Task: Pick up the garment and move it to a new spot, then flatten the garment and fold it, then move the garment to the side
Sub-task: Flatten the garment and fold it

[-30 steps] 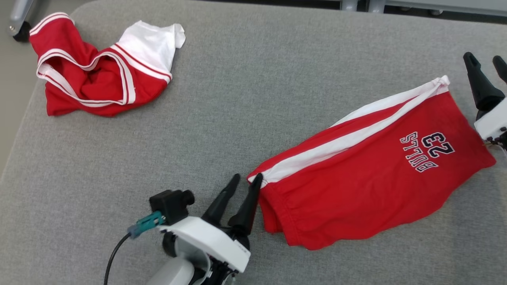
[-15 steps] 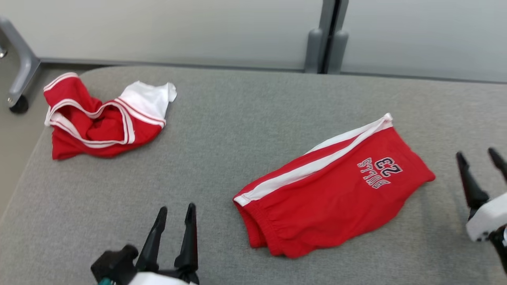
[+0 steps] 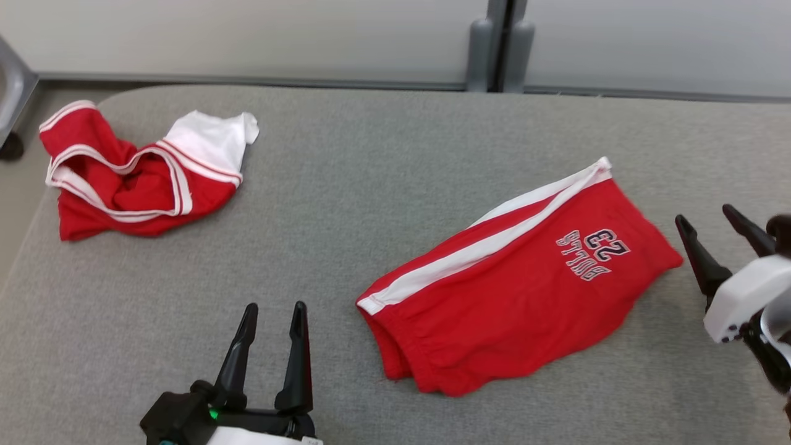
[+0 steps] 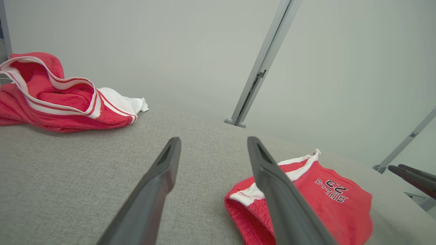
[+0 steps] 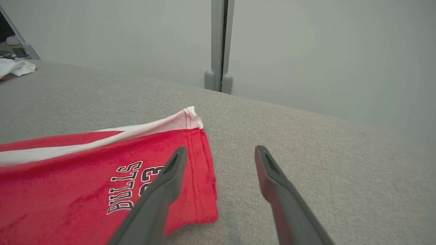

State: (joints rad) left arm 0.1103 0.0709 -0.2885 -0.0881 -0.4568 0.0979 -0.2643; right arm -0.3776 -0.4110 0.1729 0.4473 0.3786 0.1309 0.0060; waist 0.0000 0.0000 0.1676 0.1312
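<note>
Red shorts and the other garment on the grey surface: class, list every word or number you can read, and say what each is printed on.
"BULLS": on the red shorts, dark letters edged in white near one leg hem; clearest in the right wrist view.
"23": on the same shorts, next to the word; upside down in the head view.
The crumpled red and white garment: no text to be seen on it.

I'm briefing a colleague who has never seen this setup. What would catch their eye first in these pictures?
The red shorts with a white side stripe and a BULLS 23 print, lying folded right of centre on the grey fabric surface. Then the crumpled red and white garment at the far left corner. The left gripper and right gripper flank the shorts, both open and holding nothing.
</note>
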